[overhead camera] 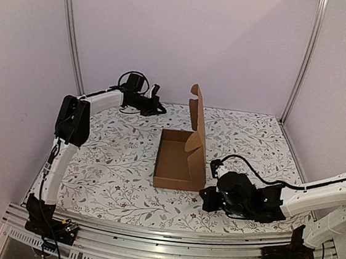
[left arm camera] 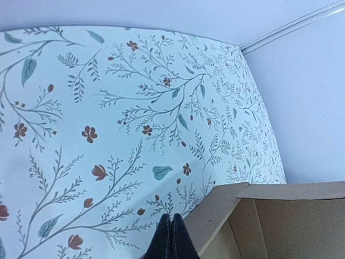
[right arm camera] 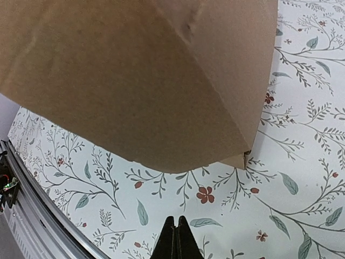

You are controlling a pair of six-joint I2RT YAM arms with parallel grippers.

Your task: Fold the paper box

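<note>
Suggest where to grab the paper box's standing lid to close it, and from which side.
Probably the lid's free top edge, approached from the right. It stands nearly upright on the tray's right wall, so that edge is bare and pushing left closes it. The right gripper, shut, is nearest.

Top cam up high at near edge, looking down on the whole table (overhead camera: 114, 160). L wrist cam low, facing across it, box (left arm camera: 280, 221) lower right. R wrist cam v. close, box (right arm camera: 135, 81) fills upper frame. All share it.
</note>
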